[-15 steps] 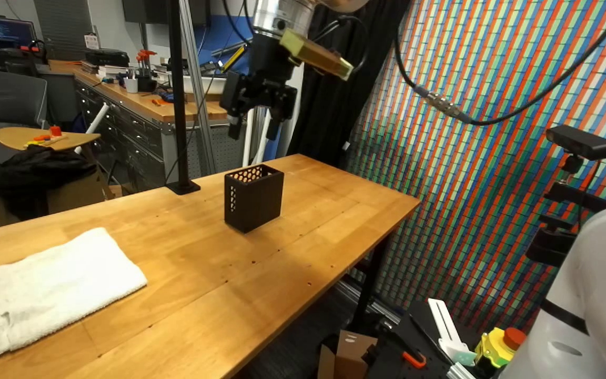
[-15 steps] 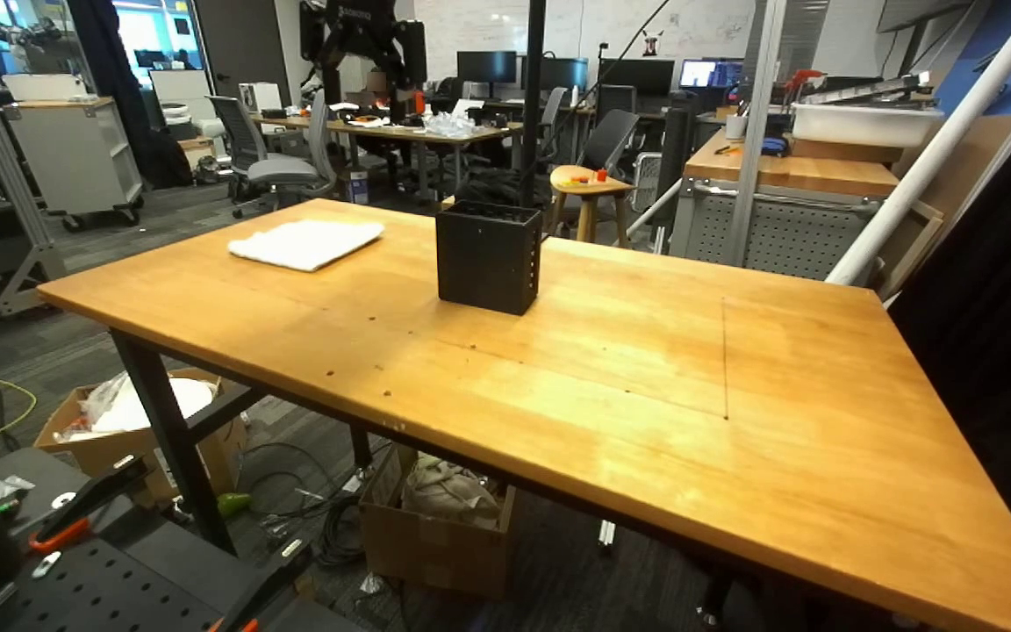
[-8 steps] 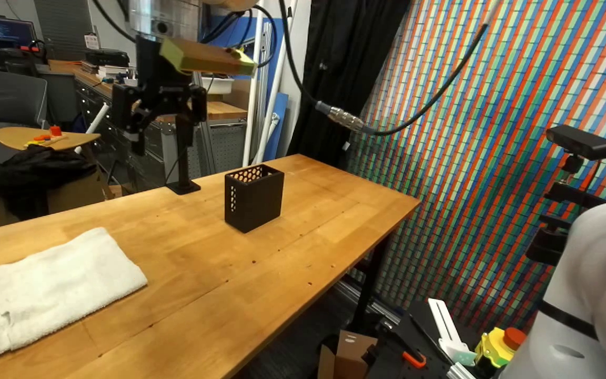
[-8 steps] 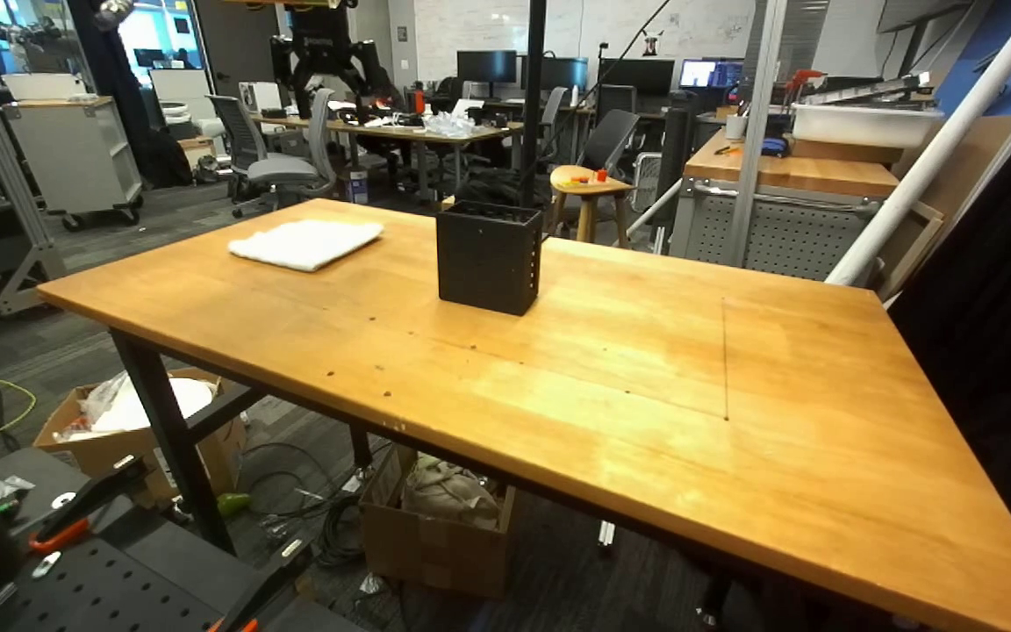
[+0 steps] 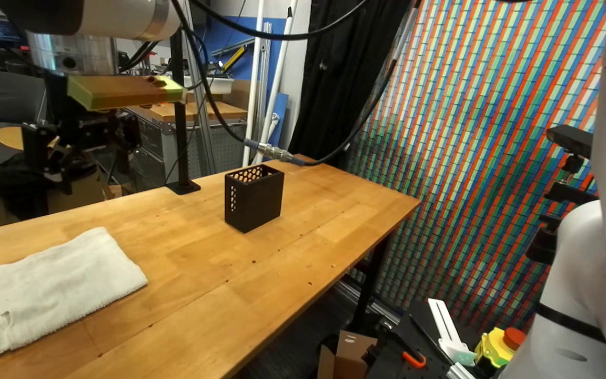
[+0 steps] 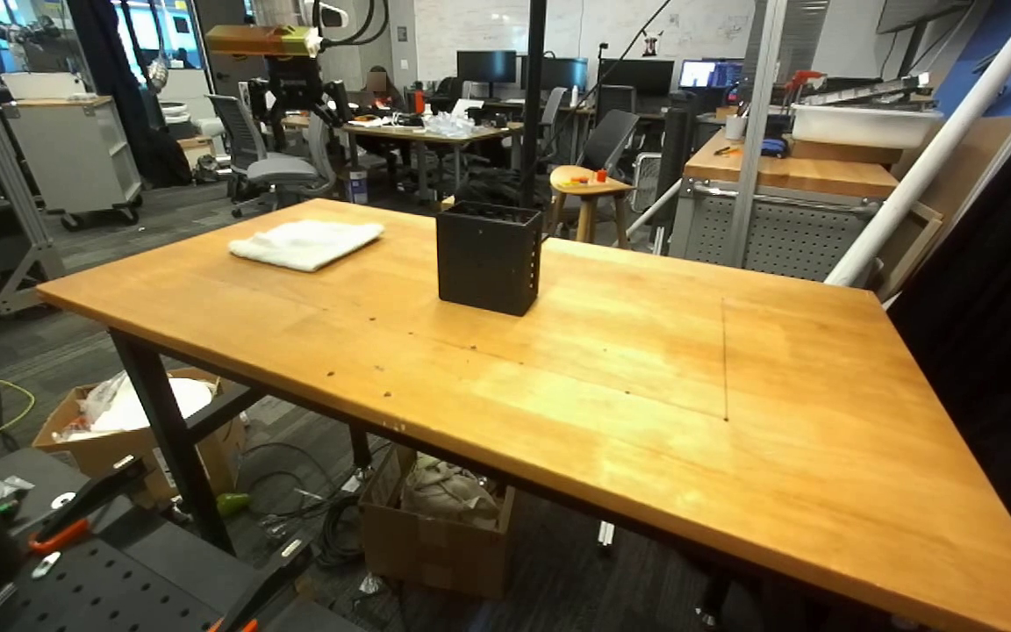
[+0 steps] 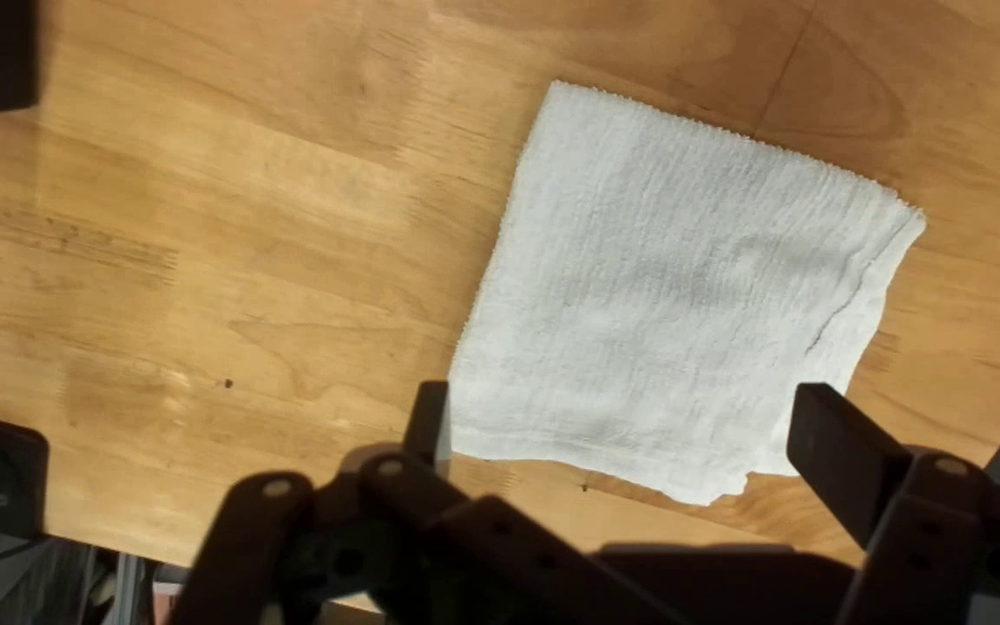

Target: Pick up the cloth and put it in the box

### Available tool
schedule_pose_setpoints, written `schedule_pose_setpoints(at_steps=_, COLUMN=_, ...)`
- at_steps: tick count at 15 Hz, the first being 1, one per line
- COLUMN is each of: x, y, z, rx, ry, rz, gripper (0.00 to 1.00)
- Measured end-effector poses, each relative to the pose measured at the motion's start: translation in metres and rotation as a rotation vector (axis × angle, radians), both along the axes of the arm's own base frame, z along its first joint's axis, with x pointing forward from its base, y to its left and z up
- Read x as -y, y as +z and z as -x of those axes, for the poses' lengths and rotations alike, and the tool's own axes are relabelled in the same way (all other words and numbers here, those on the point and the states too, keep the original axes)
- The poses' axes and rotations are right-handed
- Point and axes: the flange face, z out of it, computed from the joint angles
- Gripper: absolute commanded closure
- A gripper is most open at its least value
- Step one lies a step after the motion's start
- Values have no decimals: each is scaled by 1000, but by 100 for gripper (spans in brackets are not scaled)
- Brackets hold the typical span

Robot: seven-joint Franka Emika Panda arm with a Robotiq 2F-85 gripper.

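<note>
Hanging above the tabletop (image 6: 786,395), the gripper (image 7: 620,418) stands wide, its two fingers (image 7: 845,460) well apart. The cloth (image 6: 304,244) — white, flat, lightly wrinkled — lies near the tabletop's far corner, as seen in an exterior view; in the wrist view most of it appears between and beyond the fingers. The box (image 5: 255,204), dark and open-topped, stands upright in both exterior views, well apart from the cloth and toward the tabletop edge that carries the black post (image 5: 181,158).

fingers (image 7: 843,456) shifted toward cloth (image 7: 674,286), lower
</note>
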Motion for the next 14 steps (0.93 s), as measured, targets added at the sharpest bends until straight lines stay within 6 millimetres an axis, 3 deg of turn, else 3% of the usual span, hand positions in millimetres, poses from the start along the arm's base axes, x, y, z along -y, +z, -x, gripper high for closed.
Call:
schedule_pose_setpoints(at_steps=5, x=-29, y=-36, z=-20, rx=-24, ry=31, rz=-5, gripper=0)
schedule_pose_setpoints(at_steps=14, x=-58, y=-114, z=-60, rx=-64, ry=39, rz=-23, gripper=0)
